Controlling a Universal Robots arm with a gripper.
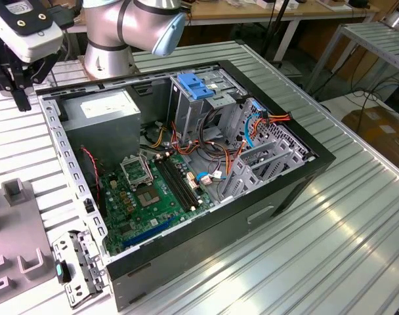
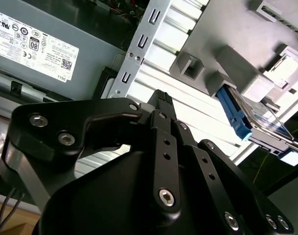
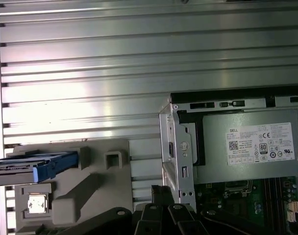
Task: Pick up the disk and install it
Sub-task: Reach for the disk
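The black gripper [image 1: 19,88] is hanging over the ribbed aluminium counter [image 1: 344,249], just beside the corner of the open black computer case [image 1: 317,161] where the grey metal power supply box [image 3: 252,147] is sitting. It is pressed together. The flat grey-metal disk with blue plastic rails [image 3: 36,166] is sitting in the grey plastic fixture [image 3: 90,196], apart from the gripper.

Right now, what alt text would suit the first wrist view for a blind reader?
The disk, edged in blue, sits in a grey fixture on a ribbed metal table. The black gripper is apart from it, near an open computer case.
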